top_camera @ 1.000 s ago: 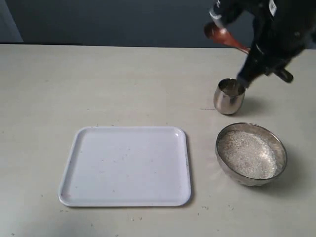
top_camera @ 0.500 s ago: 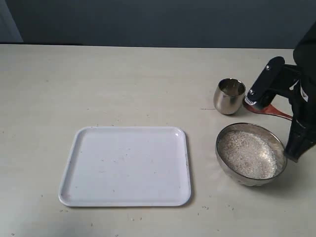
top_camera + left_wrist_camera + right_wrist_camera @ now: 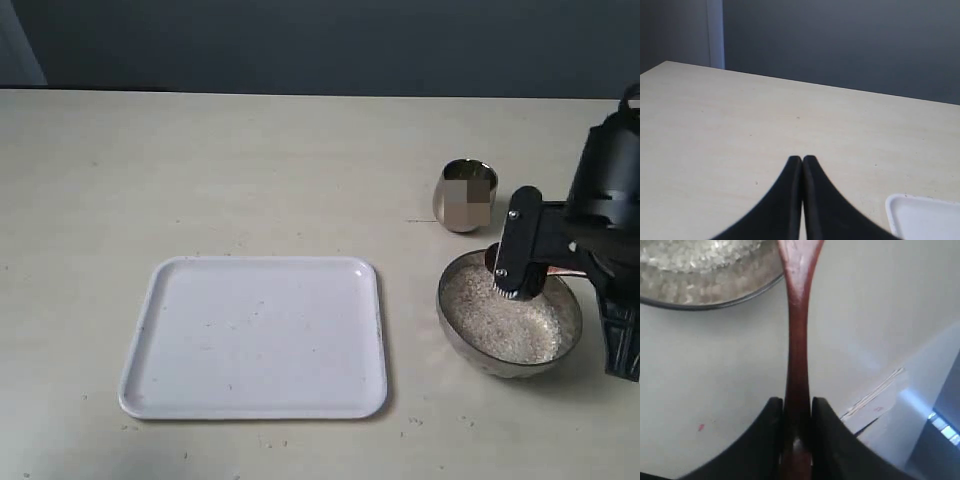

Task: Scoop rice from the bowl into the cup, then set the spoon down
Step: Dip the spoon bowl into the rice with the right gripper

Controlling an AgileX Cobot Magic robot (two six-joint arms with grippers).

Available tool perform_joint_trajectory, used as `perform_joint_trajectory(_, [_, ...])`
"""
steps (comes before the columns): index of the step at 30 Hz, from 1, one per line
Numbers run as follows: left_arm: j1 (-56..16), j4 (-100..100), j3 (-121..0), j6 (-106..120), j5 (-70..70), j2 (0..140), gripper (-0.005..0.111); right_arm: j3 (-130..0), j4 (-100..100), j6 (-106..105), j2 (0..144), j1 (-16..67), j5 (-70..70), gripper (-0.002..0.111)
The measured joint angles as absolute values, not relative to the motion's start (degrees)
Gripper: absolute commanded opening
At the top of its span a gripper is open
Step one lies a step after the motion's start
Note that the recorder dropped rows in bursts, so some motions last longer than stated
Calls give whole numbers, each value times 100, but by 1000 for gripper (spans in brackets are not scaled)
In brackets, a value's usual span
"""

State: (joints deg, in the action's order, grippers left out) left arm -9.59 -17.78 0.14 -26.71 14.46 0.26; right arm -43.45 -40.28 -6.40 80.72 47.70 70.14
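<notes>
No legible text or labels anywhere

The right gripper [image 3: 510, 285], above the cup [image 3: 465, 196] a second ago, now holds the spoon [image 3: 797, 340] low over the rice [image 3: 505, 325] in the bowl [image 3: 462, 350].

Tray [image 3: 255, 335], cup [image 3: 465, 197] and bowl [image 3: 447, 312] on the desk [image 3: 200, 170]
The tray lies left; the bowl, holding rice [image 3: 500, 328], sits right of it; the cup stands just behind the bowl, not touching.
</notes>
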Motion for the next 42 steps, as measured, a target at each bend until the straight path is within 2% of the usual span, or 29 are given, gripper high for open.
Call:
perform_joint_trajectory(10, [-959,-1778,14,-2671,1446,26,1,-4345,-4294,-726,8672,5057,7004,-1])
perform_joint_trajectory(27, [-959,-1778,14,-2671,1446,26,1,-4336,-4382,-774,9035,5072,6994,-1])
perform_joint_trajectory(42, [-959,-1778,14,-2671,1446,26,1,-4336,-4370,-877,9337,5458,6994,-1])
